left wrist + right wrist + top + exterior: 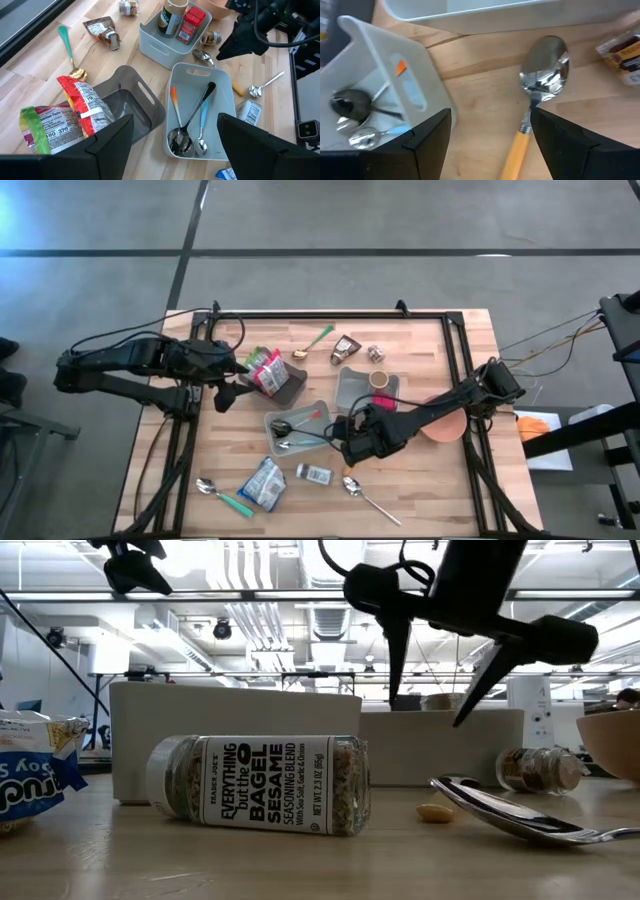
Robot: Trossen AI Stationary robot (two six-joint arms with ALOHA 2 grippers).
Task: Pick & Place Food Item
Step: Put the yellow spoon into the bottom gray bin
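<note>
Right wrist view puts my right tool (pixel 490 145), fingers wide and empty, over the yellow-handled metal spoon (pixel 540 95), handle running toward lower frame between them.

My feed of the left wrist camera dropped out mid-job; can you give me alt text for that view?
The left gripper, fingers open and empty, hovers above a dark gray bin holding snack packets and a light tray with three spoons. Beyond sit a white bin with a jar and red box, a green-handled spoon, and the right gripper.
</note>
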